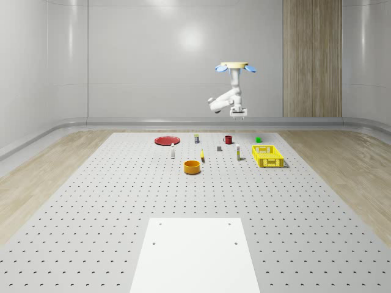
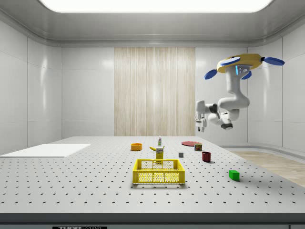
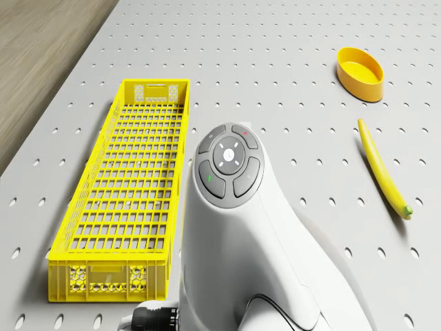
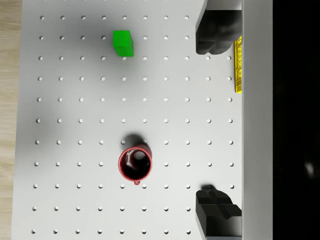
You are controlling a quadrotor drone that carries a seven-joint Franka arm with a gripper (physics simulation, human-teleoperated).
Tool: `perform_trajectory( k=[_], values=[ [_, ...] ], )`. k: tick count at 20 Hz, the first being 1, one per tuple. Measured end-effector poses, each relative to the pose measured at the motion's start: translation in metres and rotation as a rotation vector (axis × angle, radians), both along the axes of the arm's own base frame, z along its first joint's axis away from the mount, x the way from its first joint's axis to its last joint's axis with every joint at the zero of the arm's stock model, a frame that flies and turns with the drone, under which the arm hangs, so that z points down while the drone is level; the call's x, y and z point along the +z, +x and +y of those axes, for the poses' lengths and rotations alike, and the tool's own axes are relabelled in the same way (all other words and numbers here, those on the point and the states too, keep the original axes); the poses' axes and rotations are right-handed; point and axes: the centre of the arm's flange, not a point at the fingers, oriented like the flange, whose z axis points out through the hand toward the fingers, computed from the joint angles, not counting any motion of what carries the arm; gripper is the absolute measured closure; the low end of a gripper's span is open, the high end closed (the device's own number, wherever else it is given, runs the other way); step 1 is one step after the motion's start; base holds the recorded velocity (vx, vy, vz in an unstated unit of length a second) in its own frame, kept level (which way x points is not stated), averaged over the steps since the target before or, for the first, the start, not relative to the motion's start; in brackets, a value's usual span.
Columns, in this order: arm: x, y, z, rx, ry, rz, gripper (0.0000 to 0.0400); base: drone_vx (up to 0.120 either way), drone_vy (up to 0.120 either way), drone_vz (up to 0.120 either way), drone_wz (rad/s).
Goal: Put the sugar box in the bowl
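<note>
Nearest you, the white panel (image 1: 195,253). Your drone (image 1: 235,66) hovers high over the far table, gripper (image 4: 217,120) wide and empty above the red mug (image 4: 134,163). Sugar box (image 2: 159,153) stands behind the yellow crate (image 2: 158,171), bowl (image 1: 192,166) well left.

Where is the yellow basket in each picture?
Whole-scene view: the yellow basket sits on the table at the right, below the hovering drone.
Side view: front and centre.
Drone view: a long basket beside the white arm.
Wrist view: a yellow sliver by one claw finger.
Shared landmark: the green cube.
</note>
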Motion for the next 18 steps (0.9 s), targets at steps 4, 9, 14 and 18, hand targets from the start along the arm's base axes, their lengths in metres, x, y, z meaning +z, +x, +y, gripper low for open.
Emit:
perform_trajectory(
  k=[4,9,14,18],
  values=[
    [-0.0001,0.0,-0.0014,0.0,-0.014,0.001,0.0,0.12,-0.1,-0.09,0.0],
    [-0.0001,0.0,-0.0021,0.0,-0.021,0.001,0.0,0.12,0.0,0.0,0.0],
    [-0.0002,0.0,-0.0024,0.0,-0.025,0.001,0.0,0.12,0.0,-0.104,0.0],
    [-0.0002,0.0,-0.0025,0.0,-0.026,0.001,0.0,0.12,0.0,-0.12,0.0]
  ],
)
